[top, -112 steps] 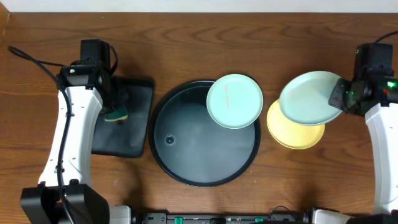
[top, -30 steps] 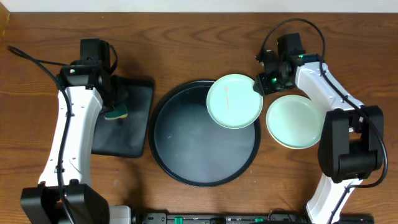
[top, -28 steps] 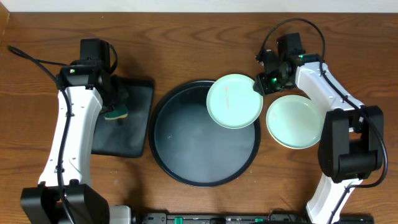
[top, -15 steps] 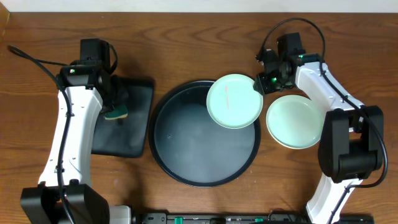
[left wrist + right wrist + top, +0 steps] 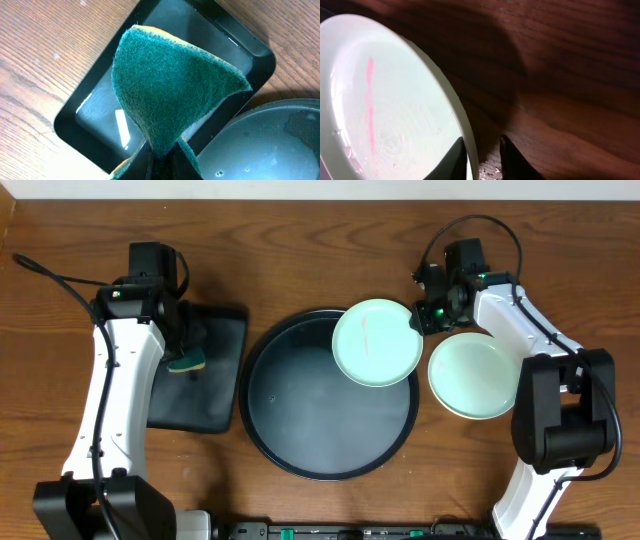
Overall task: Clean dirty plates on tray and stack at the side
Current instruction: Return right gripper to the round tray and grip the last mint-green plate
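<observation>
Right gripper [image 5: 482, 162], narrowly spread, straddles the rim of the streaked mint plate [image 5: 385, 110] at its 2 o'clock. That plate overlaps the tray [image 5: 300, 445] at 1 o'clock. Left gripper [image 5: 162, 162] pinches a green sponge [image 5: 170, 85] above the rectangular tray [image 5: 235, 45].

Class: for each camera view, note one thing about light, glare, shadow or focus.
Overhead: even light, sharp, a pale sheen on the tray floor. Left wrist: sponge crisp, a white glare streak on the small tray. Right wrist: plate bright, a heavy shadow over the table, fingers soft-edged.
</observation>
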Tool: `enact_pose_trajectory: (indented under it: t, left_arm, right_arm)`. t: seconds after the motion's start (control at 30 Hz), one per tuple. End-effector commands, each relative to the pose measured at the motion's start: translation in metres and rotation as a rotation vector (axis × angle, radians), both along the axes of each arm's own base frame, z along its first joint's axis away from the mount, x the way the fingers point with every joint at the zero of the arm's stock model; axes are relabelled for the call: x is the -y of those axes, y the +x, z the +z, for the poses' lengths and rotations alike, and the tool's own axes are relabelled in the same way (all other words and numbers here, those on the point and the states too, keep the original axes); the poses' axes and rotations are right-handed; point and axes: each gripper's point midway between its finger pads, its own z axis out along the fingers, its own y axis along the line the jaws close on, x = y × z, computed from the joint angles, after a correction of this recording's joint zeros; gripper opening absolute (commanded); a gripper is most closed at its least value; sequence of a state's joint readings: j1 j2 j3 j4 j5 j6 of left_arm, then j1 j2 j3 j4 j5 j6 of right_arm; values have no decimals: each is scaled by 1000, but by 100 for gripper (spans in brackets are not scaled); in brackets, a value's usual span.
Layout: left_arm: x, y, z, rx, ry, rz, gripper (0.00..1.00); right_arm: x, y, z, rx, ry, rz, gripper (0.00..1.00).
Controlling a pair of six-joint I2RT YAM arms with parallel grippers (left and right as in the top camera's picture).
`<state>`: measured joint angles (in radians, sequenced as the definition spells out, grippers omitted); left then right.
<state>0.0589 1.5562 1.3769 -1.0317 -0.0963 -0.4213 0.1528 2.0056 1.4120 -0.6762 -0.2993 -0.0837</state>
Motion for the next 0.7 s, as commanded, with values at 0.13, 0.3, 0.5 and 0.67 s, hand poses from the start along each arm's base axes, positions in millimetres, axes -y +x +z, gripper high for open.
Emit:
enact_pose_trajectory:
  t: [0.13,0.3,0.5,0.67]
  left_arm:
    - [-4,1,-3,-12,18,1,7]
    - [-4,1,-3,-12,18,1,8]
    - [-4,1,-3,-12,18,0,7]
    - [-4,1,-3,-12,18,0,8]
  right_arm:
    - [-9,-5,-7,-24,7,1,17]
    - [-15,-7,-7,-24,7,16,5]
    - [-31,-13,4,-38,67,24,1]
    - [-51,-21,36,-54,151,33,1]
